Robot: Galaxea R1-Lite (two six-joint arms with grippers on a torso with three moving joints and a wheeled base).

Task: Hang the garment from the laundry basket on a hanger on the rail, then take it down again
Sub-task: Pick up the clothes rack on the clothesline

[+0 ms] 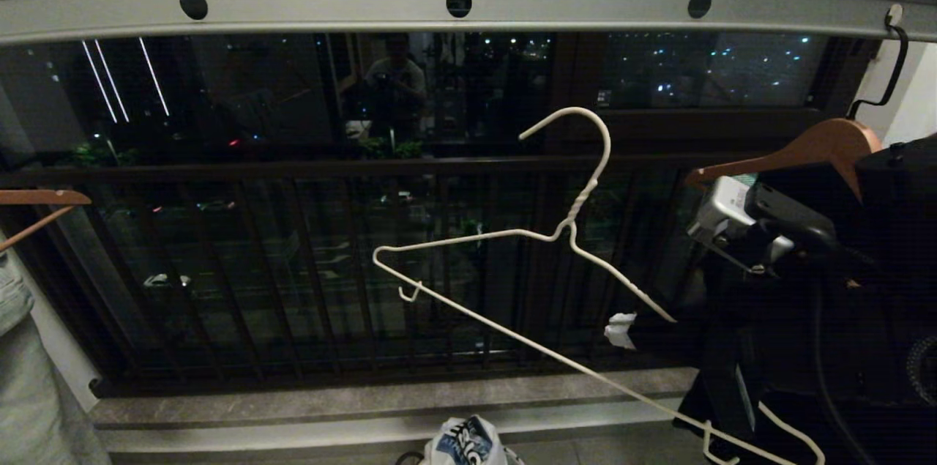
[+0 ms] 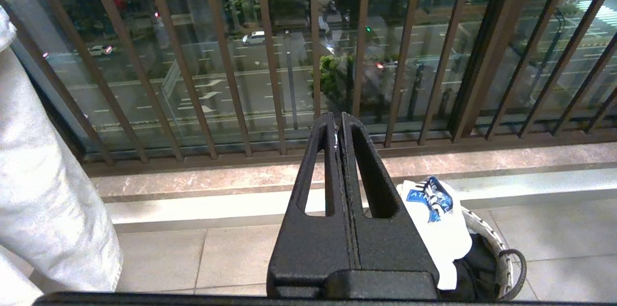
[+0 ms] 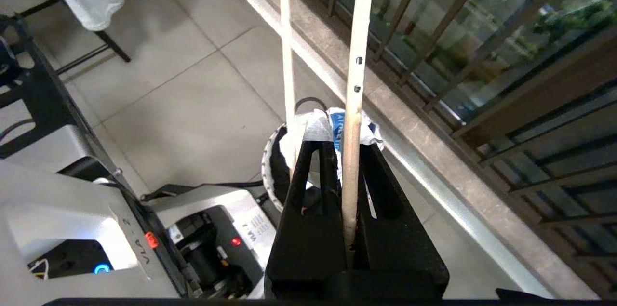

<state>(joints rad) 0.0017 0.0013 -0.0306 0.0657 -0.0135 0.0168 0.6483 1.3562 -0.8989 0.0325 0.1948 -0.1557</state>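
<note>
thin white wire hanger (image 1: 512, 238); matt grey metal rail (image 1: 468, 4); textured black tool (image 3: 348, 152).

Garment (image 1: 463, 443) cut off at head view's btm edge; basket mostly hidden.

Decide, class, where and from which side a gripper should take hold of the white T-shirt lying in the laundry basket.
Grip the bunched fold of the T-shirt that rises over the basket's rim, coming from straight above. Probably the easiest hold: that raised crest sticks up clear of the wall, while the rest sinks inside beside a black garment.
</note>
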